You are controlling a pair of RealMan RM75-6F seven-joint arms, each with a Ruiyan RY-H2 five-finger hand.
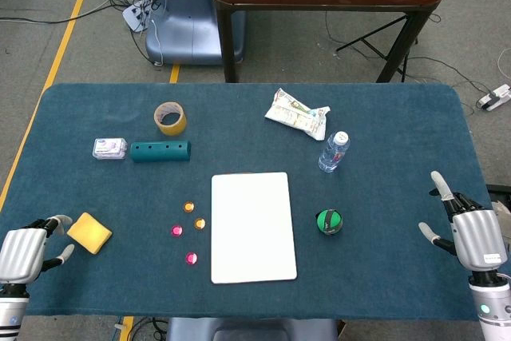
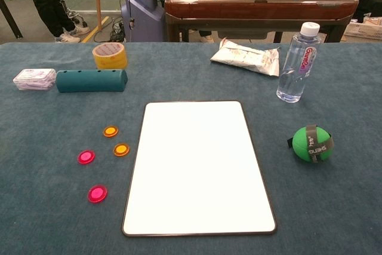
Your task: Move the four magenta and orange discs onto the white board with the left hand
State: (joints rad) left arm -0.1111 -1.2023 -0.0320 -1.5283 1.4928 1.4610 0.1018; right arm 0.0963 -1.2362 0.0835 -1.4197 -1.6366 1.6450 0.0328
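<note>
A: Where are the discs found?

B: All four are seen on the blue table [image 1: 399,125], just left of the white board [image 1: 252,226] and apart from it. The upper orange disc [image 1: 189,207] is placed farthest back; the lower orange disc [image 1: 200,224] is nearest the board's left edge. The left magenta disc [image 1: 176,230] is set a little further left, and the front magenta disc [image 1: 191,259] is nearest the front edge. None is touched by either hand, and none is on the board.

A: How is the left hand described?

B: The left hand [image 1: 28,251] is seen at the front left corner, low over the table, just beside a yellow sponge [image 1: 89,232]. Its fingers are loosely curled and parted, and nothing is held. The sponge is not touched.

A: And the right one?

B: The right hand [image 1: 467,233] is seen at the front right edge, fingers spread and raised, with nothing gripped. Neither hand is shown in the chest view.

A: What else is laid out?

B: A green ball [image 1: 329,221] is placed right of the board, a water bottle [image 1: 334,152] behind it, and a crumpled packet [image 1: 297,113] further back. A tape roll [image 1: 170,118], a teal block [image 1: 160,151] and a small white box [image 1: 109,148] are grouped at the back left.
</note>
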